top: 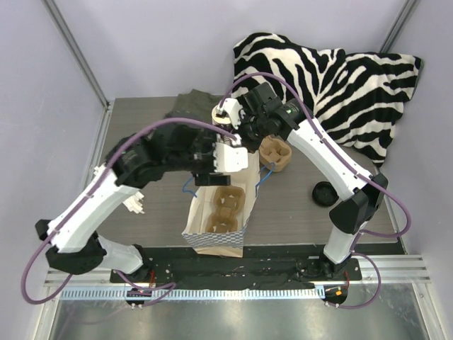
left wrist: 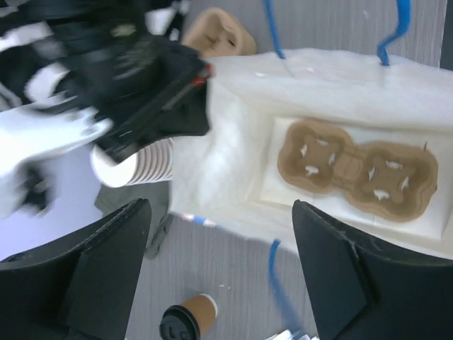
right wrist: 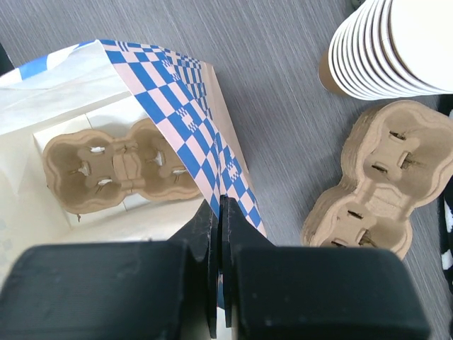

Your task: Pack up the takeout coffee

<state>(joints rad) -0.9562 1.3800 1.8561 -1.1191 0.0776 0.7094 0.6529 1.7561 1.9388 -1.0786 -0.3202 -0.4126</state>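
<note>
My right gripper (right wrist: pixel 222 212) pinches the bag (right wrist: pixel 177 106) rim; my left gripper (left wrist: pixel 221 241), spread wide, should take the takeout coffee (left wrist: pixel 191 315) upright.

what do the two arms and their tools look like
The left arm and right arm are white tubular links with black joints, each trailing a looping purple cable. The left tool has a white body and broad black wedge fingers; the right tool shows flat black fingers on blocky black mounts.
</note>
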